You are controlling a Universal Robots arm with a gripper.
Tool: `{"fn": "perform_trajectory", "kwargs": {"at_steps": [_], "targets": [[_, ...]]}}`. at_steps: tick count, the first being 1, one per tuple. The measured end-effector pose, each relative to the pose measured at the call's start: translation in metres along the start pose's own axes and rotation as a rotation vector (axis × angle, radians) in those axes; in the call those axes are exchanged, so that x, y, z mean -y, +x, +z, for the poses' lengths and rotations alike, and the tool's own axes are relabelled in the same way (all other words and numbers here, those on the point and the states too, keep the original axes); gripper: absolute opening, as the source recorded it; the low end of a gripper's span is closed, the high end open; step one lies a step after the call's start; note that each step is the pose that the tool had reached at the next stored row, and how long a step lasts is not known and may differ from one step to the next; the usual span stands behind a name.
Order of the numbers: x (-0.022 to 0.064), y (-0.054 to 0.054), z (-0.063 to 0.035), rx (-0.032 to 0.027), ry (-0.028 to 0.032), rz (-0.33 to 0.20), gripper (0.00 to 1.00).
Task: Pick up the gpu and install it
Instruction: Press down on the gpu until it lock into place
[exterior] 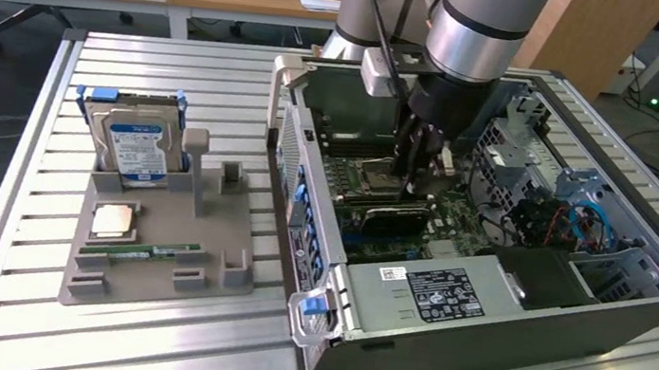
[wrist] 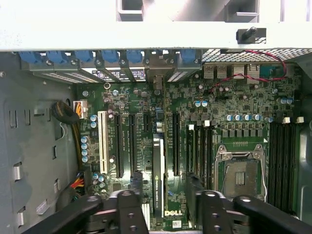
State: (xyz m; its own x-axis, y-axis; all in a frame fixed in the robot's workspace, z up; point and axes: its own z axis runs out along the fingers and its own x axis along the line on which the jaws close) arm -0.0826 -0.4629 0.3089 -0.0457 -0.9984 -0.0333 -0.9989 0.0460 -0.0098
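Green, stiff and fragile, the gpu (wrist: 158, 170) stands edge-up in a motherboard (wrist: 195, 122) slot, best held by its edges, between the wide-open, empty tool (wrist: 163, 207)

Your arm (exterior: 479, 23) comes down steeply from above, its silver wrist section nearly vertical with the dark end effector (exterior: 419, 163) pointing straight down. In the wrist view, your end effector (wrist: 163, 195) has its two dark fingers (wrist: 136, 183) parted, standing wide with a clear gap between them.
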Motion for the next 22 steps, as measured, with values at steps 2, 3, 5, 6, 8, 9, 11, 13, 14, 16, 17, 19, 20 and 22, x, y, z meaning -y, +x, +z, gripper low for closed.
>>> {"fn": "perform_trajectory", "kwargs": {"at_steps": [2, 3, 5, 6, 8, 9, 11, 13, 14, 16, 17, 19, 20, 22], "targets": [[0.0, 0.0, 0.0, -0.0001, 0.0, 0.0, 0.44], [0.0, 0.0, 0.0, 0.0, 0.0, 0.0, 0.38], [0.0, 0.0, 0.0, -0.0001, 0.0, 0.0, 0.26], [0.0, 0.0, 0.0, 0.0, 0.0, 0.0, 0.26], [0.0, 0.0, 0.0, 0.0, 0.0, 0.0, 0.2], [0.0, 0.0, 0.0, 0.0, 0.0, 0.0, 0.14], [0.0, 0.0, 0.0, 0.0, 0.0, 0.0, 0.11], [0.0, 0.0, 0.0, -0.0001, 0.0, 0.0, 0.11], [0.0, 0.0, 0.0, 0.0, 0.0, 0.0, 0.11], [0.0, 0.0, 0.0, -0.0001, 0.0, 0.0, 0.11], [0.0, 0.0, 0.0, -0.0001, 0.0, 0.0, 0.11], [0.0, 0.0, 0.0, -0.0001, 0.0, 0.0, 0.11], [0.0, 0.0, 0.0, 0.0, 0.0, 0.0, 0.11], [0.0, 0.0, 0.0, -0.0001, 0.0, 0.0, 0.11]]}}
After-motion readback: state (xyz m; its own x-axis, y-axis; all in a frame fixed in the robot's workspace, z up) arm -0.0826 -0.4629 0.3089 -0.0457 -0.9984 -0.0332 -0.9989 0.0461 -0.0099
